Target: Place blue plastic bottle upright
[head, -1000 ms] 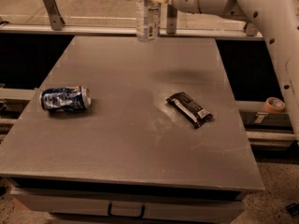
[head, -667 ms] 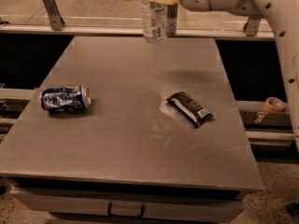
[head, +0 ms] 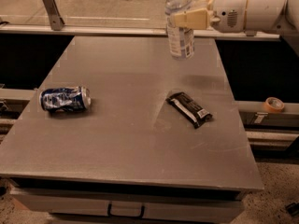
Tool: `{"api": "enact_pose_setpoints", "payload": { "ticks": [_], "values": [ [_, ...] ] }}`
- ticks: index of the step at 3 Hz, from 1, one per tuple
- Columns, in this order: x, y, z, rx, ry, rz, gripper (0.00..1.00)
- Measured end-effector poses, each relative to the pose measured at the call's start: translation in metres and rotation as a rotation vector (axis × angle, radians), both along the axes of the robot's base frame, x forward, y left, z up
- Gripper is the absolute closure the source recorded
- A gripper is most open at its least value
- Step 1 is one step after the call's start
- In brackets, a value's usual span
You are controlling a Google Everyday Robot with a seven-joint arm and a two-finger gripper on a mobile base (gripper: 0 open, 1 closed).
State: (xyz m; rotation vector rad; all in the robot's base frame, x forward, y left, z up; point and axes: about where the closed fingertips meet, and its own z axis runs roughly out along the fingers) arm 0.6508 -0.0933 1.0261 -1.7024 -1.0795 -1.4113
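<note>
The blue plastic bottle point(head: 180, 24) is clear with a white cap and a pale blue-and-white label. It hangs upright over the far right part of the grey table point(head: 126, 125), its base well clear of the surface. My gripper point(head: 184, 18) comes in from the right on a white arm and is shut on the bottle's upper body, with a cream-coloured finger point(head: 191, 17) across its front.
A crushed dark blue drink can point(head: 64, 99) lies on its side at the table's left. A flat black snack wrapper point(head: 189, 109) lies right of centre. A roll of tape point(head: 273, 105) sits on a ledge off the table's right edge.
The gripper and the bottle have moved to the right and lower, nearer the table's far right part. The can and the wrapper have not moved.
</note>
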Motion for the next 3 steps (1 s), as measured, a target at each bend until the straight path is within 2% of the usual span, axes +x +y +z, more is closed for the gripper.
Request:
{"api": "enact_pose_setpoints", "payload": {
  "ticks": [1,3],
  "values": [
    [-0.004,-0.026,-0.020,0.044,0.017,-0.017,1.00],
    [0.001,-0.053,-0.055,0.083,0.042,0.007,1.00]
  ]
}}
